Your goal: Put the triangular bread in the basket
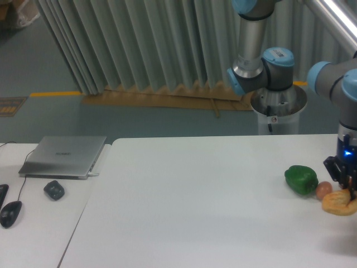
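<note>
From the fixed camera, I have the triangular bread (339, 203) pinched in my gripper (350, 192) at the far right edge of the frame, raised off the table (195, 201) as best I can judge, just right of the small brown ball (323, 190) and the green pepper (301, 180). The pick looks done; the basket is not in view, so carrying and release remain. My wrist is tilted slightly off straight down, forearm partly cut off by the frame.

Count: 1 triangular bread (339, 203), 1 green pepper (301, 180), 1 small orange-brown ball (323, 190), 1 laptop (64, 156), 2 mice (54, 190) (10, 213), 1 claw (350, 188).
</note>
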